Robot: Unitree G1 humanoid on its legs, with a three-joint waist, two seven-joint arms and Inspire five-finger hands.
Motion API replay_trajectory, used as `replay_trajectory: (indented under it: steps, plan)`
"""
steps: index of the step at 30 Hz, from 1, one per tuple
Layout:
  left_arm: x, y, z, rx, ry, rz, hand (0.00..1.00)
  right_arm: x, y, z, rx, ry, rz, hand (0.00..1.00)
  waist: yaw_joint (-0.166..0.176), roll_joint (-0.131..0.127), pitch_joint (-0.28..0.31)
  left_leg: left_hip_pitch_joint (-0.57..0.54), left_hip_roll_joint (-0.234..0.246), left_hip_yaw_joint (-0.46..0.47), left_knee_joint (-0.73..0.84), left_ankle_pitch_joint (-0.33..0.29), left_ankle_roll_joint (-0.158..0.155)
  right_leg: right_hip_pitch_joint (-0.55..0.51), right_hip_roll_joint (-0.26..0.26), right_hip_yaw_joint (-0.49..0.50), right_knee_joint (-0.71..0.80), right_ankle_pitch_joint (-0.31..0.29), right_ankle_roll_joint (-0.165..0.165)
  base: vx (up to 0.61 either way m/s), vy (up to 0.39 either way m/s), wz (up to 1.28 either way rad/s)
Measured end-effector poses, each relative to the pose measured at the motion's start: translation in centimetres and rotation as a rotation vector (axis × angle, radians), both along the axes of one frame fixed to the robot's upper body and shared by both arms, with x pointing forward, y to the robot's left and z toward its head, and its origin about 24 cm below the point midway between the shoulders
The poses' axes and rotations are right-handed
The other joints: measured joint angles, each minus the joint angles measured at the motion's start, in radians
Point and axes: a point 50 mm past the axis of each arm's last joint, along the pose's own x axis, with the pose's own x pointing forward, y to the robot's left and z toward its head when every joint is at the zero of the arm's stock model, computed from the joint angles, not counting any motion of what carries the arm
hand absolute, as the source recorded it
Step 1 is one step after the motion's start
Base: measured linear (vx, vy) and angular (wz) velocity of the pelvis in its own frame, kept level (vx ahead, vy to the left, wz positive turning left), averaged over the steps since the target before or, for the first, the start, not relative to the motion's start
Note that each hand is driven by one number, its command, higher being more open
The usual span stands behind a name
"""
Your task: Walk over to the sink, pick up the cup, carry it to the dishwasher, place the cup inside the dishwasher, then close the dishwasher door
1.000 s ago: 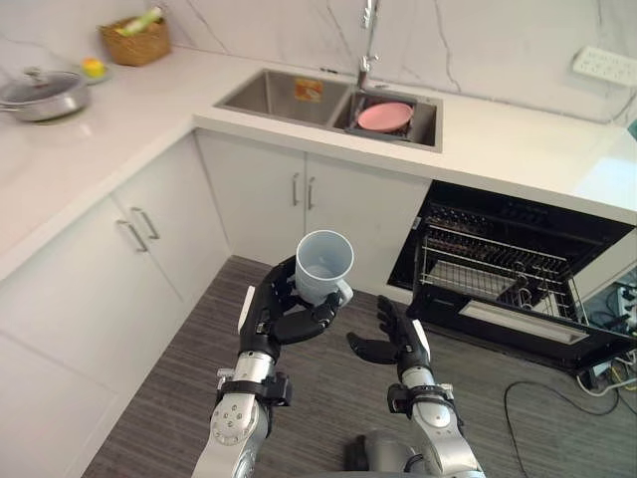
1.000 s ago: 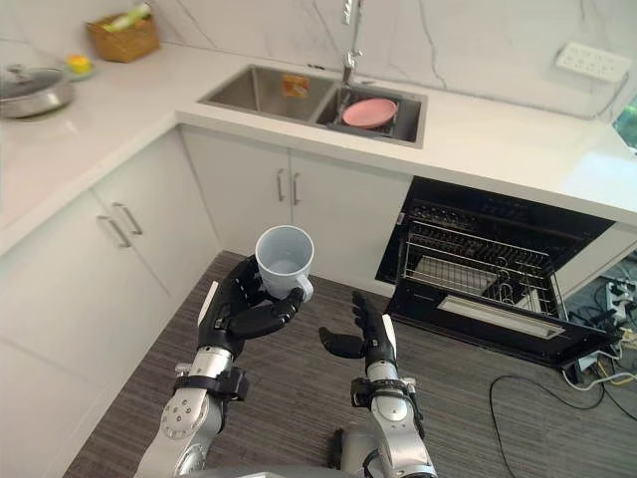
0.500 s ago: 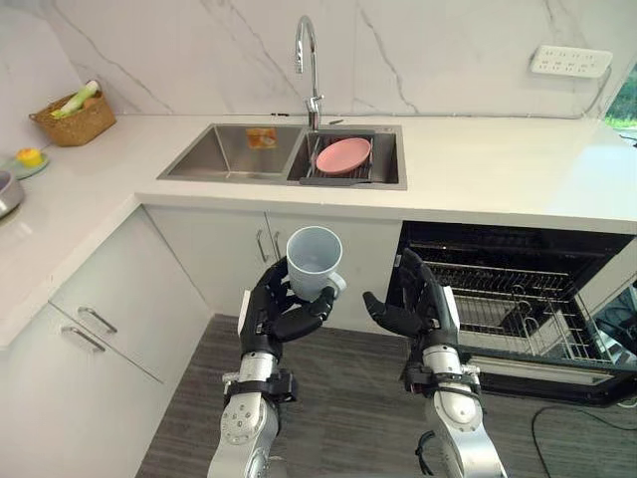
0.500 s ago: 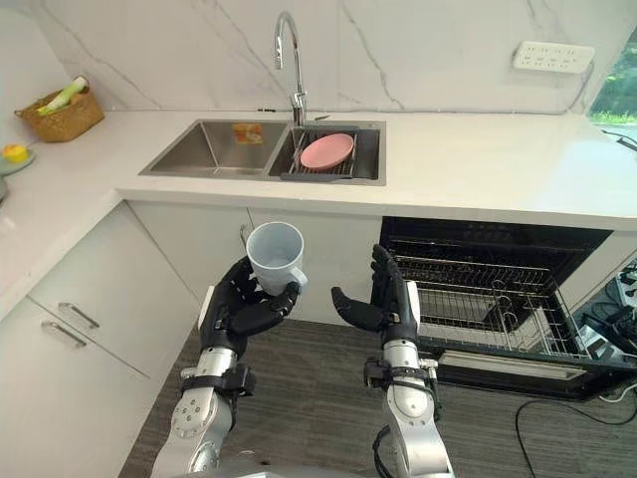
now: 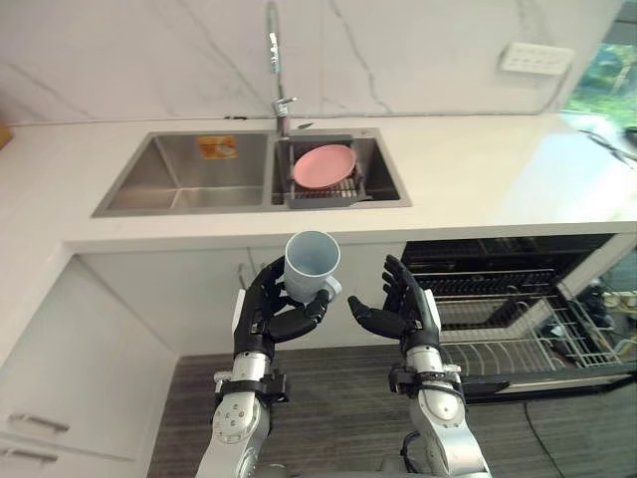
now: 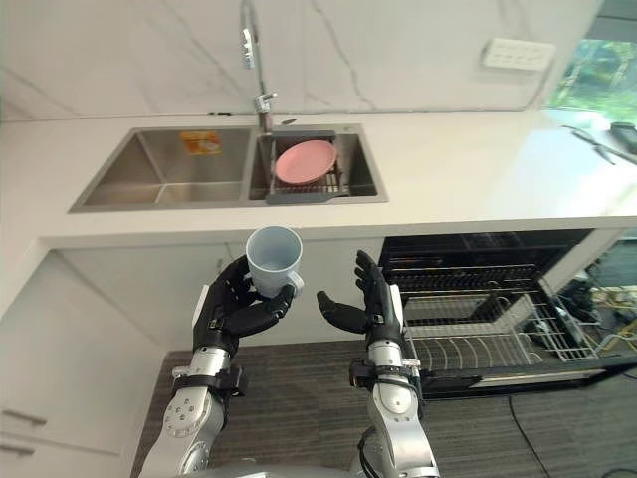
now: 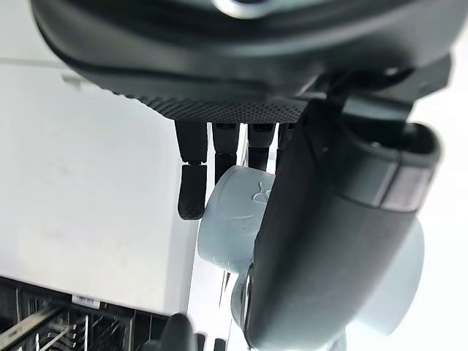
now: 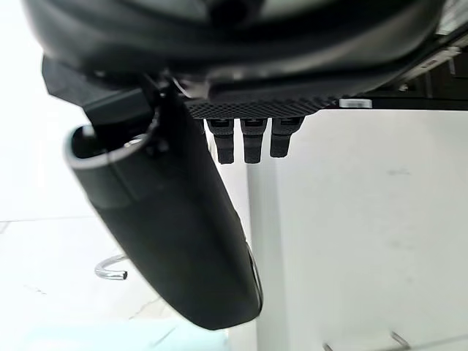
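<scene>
Eye views: pickup looks done. Cup (image 5: 311, 261) out of sink (image 5: 189, 184), upright, mid-air below bench (image 5: 478, 169) edge, gripped in left hand (image 5: 274, 314). To do yet: carry to dishwasher (image 5: 518, 299) (open, to the right, rack (image 5: 498, 344) showing), put in, shut it. Right hand (image 5: 403, 309) just beside cup, not touching, fingers loose, empty.

L wrist view: thumb across cup body, fingers curled round far side, so firm wrap.

R wrist view: fingers straight, nothing held.
</scene>
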Motion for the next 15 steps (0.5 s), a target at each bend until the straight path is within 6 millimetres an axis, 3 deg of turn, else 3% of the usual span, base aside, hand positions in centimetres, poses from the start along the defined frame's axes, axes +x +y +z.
replay_trajectory:
  steps: [2, 3, 7, 10, 11, 12, 15]
  plan:
    - [0.1, 0.2, -0.6, 0.01, 0.024, 0.004, 0.3, 0.3, 0.2, 0.3, -0.003, -0.013, 0.016, 0.9, -0.003, 0.002, -0.002, 0.014, 0.024, 0.034, 0.006, -0.02, -0.022, -0.022, 0.027, -0.076, -0.112, 0.012, -0.028, 0.21, -0.074, -0.6]
    - [0.2, 0.3, -1.2, 0.022, 0.046, 0.003, 0.3, 0.4, 0.2, 0.3, -0.005, -0.017, 0.024, 0.9, -0.02, -0.01, -0.01, 0.015, 0.036, 0.036, 0.035, -0.044, -0.043, -0.01, 0.056, -0.093, -0.209, 0.13, -0.073, 0.23, -0.095, -0.32]
    - [0.3, -0.3, -2.4, 0.02, 0.098, -0.002, 0.3, 0.0, -0.9, -0.1, -0.054, -0.001, 0.024, 0.9, -0.028, 0.053, 0.005, 0.029, 0.113, 0.017, 0.109, -0.065, -0.068, 0.078, 0.138, -0.096, -0.306, 0.137, -0.092, 0.26, -0.113, -0.22]
    - [0.3, -0.6, -2.3, 0.005, 0.095, 0.007, 0.3, -0.7, -1.4, 0.2, -0.067, -0.008, 0.015, 0.9, -0.026, 0.078, 0.012, -0.006, 0.177, -0.009, 0.335, -0.043, -0.066, 0.186, 0.195, -0.069, -0.393, 0.142, -0.108, 0.27, -0.093, -0.36]
    - [0.4, -0.5, -2.2, 0.0, 0.092, 0.016, 0.3, -0.8, -1.3, 0.8, -0.06, -0.034, 0.015, 0.9, -0.024, 0.079, 0.013, -0.039, 0.185, -0.03, 0.425, -0.009, -0.055, 0.216, 0.197, -0.047, -0.422, 0.142, -0.111, 0.22, -0.013, -0.49]
    - [0.4, -0.5, -2.2, -0.002, 0.089, 0.02, 0.3, -0.8, -1.3, 1.2, -0.056, -0.051, 0.016, 0.9, -0.021, 0.077, 0.013, -0.053, 0.184, -0.044, 0.452, -0.014, -0.056, 0.225, 0.197, -0.03, -0.433, 0.143, -0.112, 0.25, 0.013, -0.63]
    - [0.6, -0.7, -2.0, -0.009, 0.078, 0.018, 0.3, -0.7, -1.1, 2.6, -0.032, -0.119, 0.018, 0.9, -0.004, 0.076, 0.011, -0.119, 0.152, -0.131, 0.416, -0.097, -0.067, 0.26, 0.189, 0.039, -0.474, 0.152, -0.106, 0.19, 0.057, -0.65]
